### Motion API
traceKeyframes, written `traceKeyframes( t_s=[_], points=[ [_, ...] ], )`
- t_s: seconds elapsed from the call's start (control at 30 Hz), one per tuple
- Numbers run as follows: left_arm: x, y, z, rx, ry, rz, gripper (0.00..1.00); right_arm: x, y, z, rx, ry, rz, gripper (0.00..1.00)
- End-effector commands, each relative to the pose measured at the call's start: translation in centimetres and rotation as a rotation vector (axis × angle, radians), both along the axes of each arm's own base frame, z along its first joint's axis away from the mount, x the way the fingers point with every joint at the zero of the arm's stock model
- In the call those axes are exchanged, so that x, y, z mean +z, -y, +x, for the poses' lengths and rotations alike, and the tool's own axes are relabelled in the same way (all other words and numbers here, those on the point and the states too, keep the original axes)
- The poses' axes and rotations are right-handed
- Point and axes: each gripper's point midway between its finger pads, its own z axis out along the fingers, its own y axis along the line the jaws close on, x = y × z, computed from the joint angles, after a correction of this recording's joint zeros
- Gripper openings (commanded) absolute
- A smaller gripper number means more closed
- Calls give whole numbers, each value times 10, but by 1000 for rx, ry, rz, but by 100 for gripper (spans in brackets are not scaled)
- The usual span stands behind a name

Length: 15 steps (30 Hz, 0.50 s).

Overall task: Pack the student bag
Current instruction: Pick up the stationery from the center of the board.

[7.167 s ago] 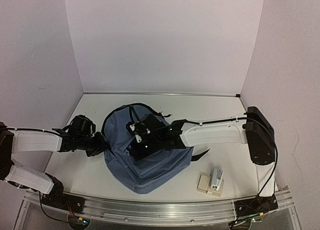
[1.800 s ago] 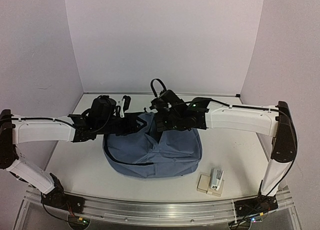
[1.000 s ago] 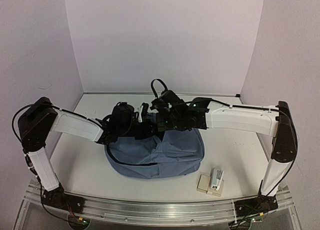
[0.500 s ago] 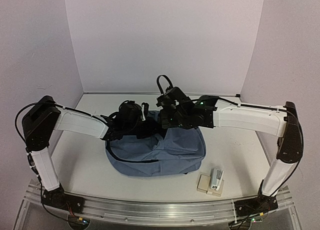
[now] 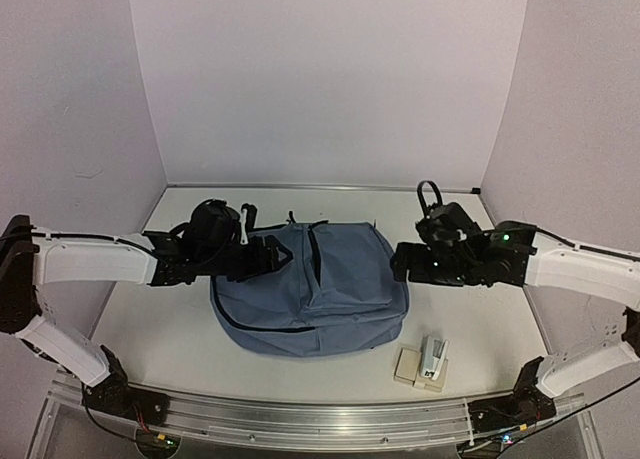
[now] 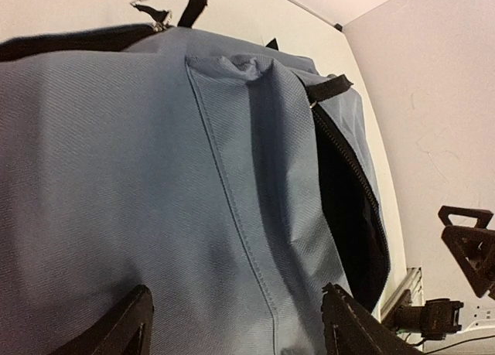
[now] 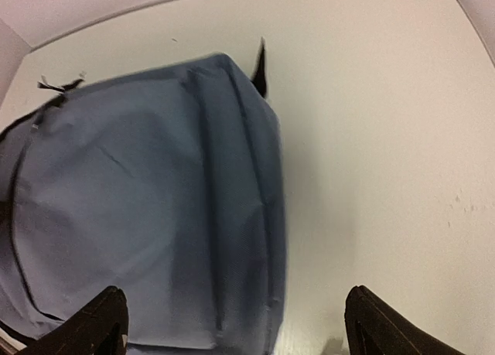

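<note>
Slate-blue student bag (image 5: 310, 289) flat on bench (image 5: 160, 329), between 2 claws. Left claw (image 5: 272, 256) apart over its left edge; right claw (image 5: 400, 262) apart beside its right edge, both empty. Judged best: pinch fabric lip beside gaping zip mouth (image 6: 348, 216), lift slowly, avoid dragging bag.

Enclosure: back wall (image 5: 330, 79), left wall (image 5: 70, 109) and right wall (image 5: 580, 109), all plain pale lilac, matte. Tabletop (image 5: 170, 329) off-white, meeting the back wall at a thin seam. Aluminium rail (image 5: 300, 419) along near edge. Lighting even, shadows soft.
</note>
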Motion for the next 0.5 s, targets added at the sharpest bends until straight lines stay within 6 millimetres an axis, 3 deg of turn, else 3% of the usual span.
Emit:
traceKeyframes(
  t_s=[0.0, 0.23, 0.47],
  points=[
    [0, -35, -5, 78, 6, 101, 80, -44, 36, -41, -86, -187, 45, 94],
    [7, -40, -9, 81, 17, 89, 94, -105, 66, -91, -147, -410, 31, 92],
    [2, -36, -10, 61, 7, 94, 97, -131, 75, -108, -160, -494, -2, 88]
  ],
)
